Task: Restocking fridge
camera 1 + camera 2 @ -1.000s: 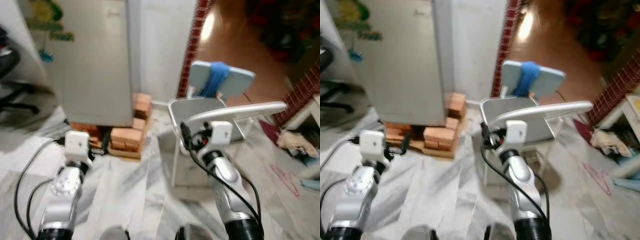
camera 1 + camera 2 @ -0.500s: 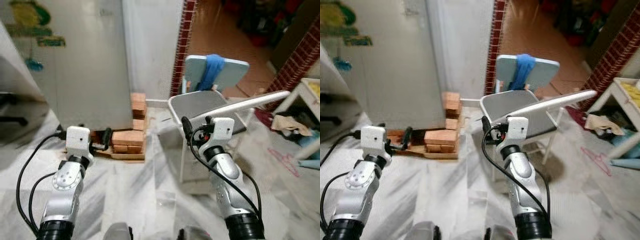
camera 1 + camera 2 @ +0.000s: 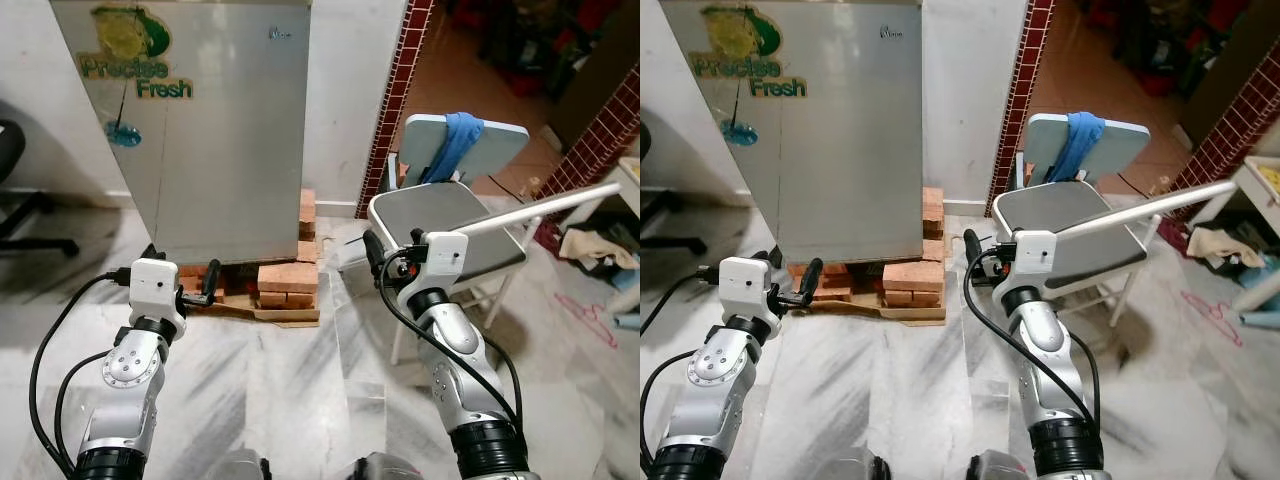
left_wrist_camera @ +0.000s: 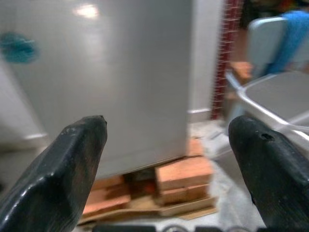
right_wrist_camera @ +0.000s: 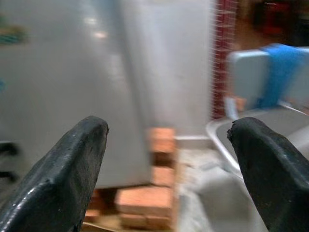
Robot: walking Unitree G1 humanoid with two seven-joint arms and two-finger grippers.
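Note:
A tall grey fridge point(image 3: 220, 130) with a green "Precise Fresh" sticker stands ahead, door shut, raised on bricks point(image 3: 285, 280) and a wooden pallet. My left gripper point(image 3: 185, 285) is held low in front of the fridge's base, short of it. In the left wrist view its fingers point(image 4: 72, 159) are spread wide with nothing between them. My right gripper point(image 3: 385, 262) hovers beside the front edge of a grey chair point(image 3: 450, 215). Its fingers point(image 5: 72, 164) are likewise apart and empty.
A blue cloth point(image 3: 455, 140) hangs over the chair's back. A white rod point(image 3: 560, 200) slants across the chair. A red brick pillar point(image 3: 400, 90) edges a doorway to the right. An office chair base point(image 3: 25, 215) sits far left, and clothes point(image 3: 595, 245) lie far right.
The camera has lifted and steadied, so more of the fridge front with its sticker shows and the blur is gone. Both arms hold much the same pose.

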